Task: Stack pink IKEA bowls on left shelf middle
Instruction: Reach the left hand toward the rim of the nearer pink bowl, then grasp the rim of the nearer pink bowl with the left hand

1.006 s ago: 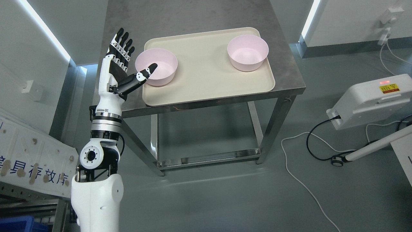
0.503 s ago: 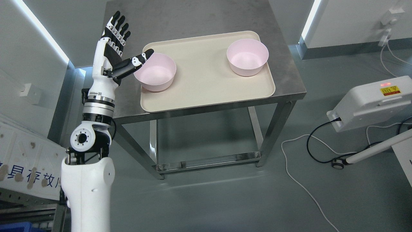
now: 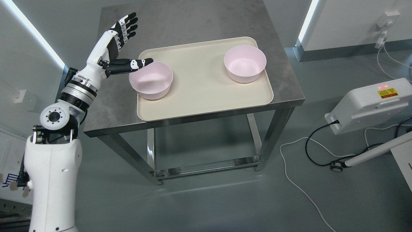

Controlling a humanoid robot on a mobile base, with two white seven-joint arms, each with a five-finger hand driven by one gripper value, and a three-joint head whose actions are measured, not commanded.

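Two pink bowls stand upright on a cream tray on a steel table. One pink bowl is at the tray's left, the other pink bowl at its far right. My left hand is open, just left of the left bowl. Its fingers point up and away, and its thumb reaches over the bowl's left rim. The hand holds nothing. The right arm is out of view.
The steel table has bare top behind and left of the tray. On the floor at the right are a white device with a red light, a white cable and a black cable.
The camera has shifted, so the table sits lower and further left. My left arm has swung out to the left and tilted, and the thumb now lies flatter over the left bowl's rim.
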